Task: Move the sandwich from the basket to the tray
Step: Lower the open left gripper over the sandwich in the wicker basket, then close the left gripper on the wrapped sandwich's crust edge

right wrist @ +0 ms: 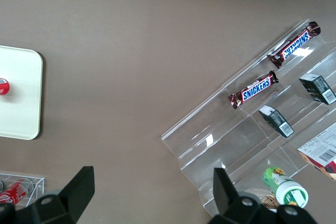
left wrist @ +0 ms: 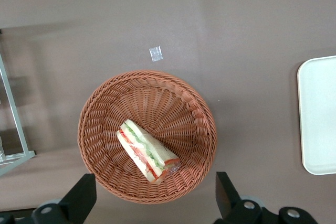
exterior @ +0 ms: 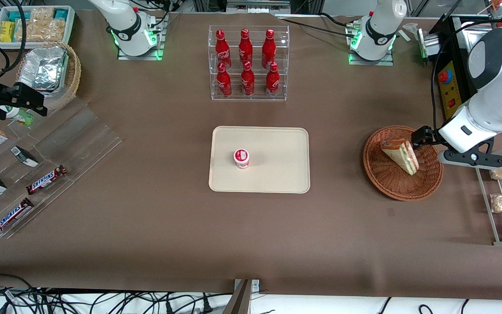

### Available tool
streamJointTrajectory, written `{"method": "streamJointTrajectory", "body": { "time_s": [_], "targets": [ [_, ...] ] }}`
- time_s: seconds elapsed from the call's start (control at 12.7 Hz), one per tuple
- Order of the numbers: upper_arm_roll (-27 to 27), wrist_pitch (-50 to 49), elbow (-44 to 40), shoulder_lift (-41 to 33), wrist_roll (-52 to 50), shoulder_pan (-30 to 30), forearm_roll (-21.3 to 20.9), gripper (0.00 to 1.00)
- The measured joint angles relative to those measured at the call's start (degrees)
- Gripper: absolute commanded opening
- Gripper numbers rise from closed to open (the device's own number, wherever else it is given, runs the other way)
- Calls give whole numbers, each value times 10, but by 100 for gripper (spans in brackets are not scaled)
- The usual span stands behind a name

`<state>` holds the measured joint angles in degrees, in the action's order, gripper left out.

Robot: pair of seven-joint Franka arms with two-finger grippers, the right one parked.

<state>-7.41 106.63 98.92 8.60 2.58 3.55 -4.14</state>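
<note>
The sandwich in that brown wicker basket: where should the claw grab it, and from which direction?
Probably from straight above, closing across the wedge's two flat bread faces near its middle. The sandwich lies on its side in the basket, whose raised rim blocks a sideways approach. The gripper hangs open above the basket, fingers spread wider than the wedge. The clear wrap may be slippery, so a firm squeeze seems wise.

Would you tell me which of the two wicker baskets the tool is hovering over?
The reddish-brown basket holding the sandwich; the open tool hangs above it. The paler basket holds foil containers.

Table point(exterior: 155, 226) with tray point(exterior: 277, 174), basket point(exterior: 386, 183).
</note>
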Motion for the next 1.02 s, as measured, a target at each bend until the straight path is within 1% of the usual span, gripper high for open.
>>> {"method": "streamJointTrajectory", "body": {
  "time_s": [0.47,0.63,0.87,1.02],
  "targets": [
    [-1,0,-5,5,0,-2,0,100],
    [-1,-2,-11,15,-17,-2,0,100],
    [3,-12,-13,31,-110,3,0,100],
    [6,-13,-14,36,-196,7,0,100]
  ]
}}
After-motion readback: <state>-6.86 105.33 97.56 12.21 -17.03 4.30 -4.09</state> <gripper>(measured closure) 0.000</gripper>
